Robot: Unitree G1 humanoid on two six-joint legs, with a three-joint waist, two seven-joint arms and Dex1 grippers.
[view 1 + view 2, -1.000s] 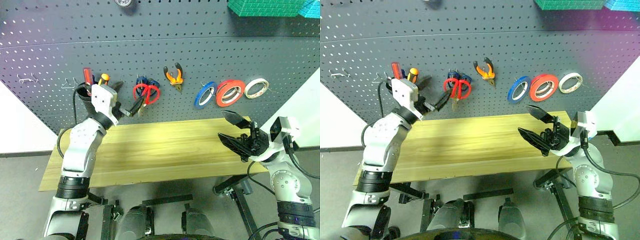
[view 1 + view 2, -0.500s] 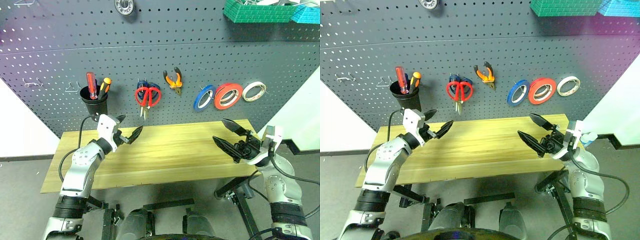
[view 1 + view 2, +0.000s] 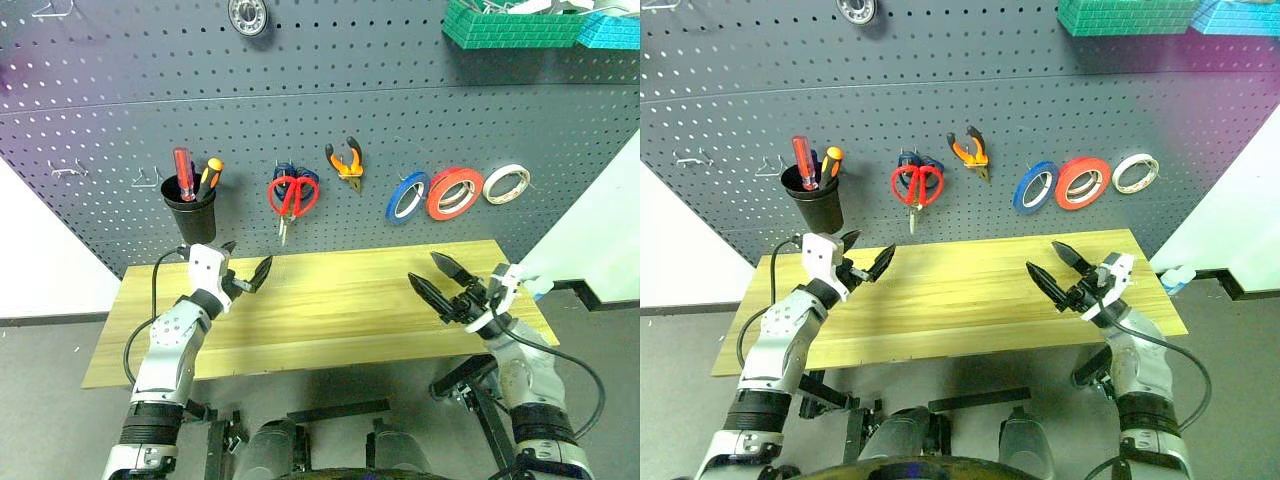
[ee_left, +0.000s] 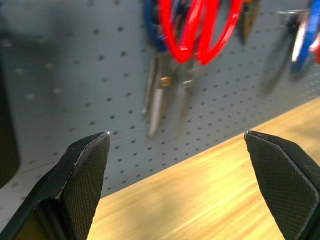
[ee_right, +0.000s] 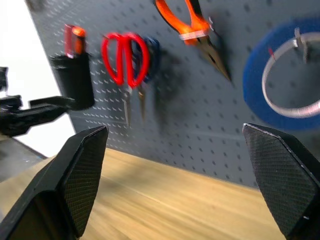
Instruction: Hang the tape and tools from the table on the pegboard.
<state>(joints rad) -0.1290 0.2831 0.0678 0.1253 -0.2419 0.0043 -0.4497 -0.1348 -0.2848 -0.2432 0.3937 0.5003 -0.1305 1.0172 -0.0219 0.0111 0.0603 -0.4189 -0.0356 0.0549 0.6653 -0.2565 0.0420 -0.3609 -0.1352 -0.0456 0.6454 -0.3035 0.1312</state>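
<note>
The pegboard carries everything, and the table top lies bare beneath it. Near 9 o'clock of the board a black cup holds two screwdrivers upright, the red-handled screwdriver with its long axis running 12 to 6 o'clock and handle up, and beside it an orange-handled screwdriver leaning slightly toward 1 o'clock. At the centre hang two pairs of scissors, the red-handled scissors in front with handles up and blades pointing to 6 o'clock, the blue-handled scissors just behind them, mostly hidden. One pair of pliers hangs just toward 3 o'clock from them, orange-and-black handles at 12 o'clock, nose tipped toward 5 o'clock. Three rolls follow in a row toward 3 o'clock, each on its own hook with its open face turned outward: a blue roll, the bright red tape touching or overlapping it, and a pale roll just beyond. A green bin and a light-blue bin sit at the board's 1 o'clock corner. The left gripper hovers over the table's near-left part below the cup, its fingers spread wide with nothing between them, pointing at the board. The right gripper hovers over the table's right part, jaws likewise wide apart and holding nothing
</note>
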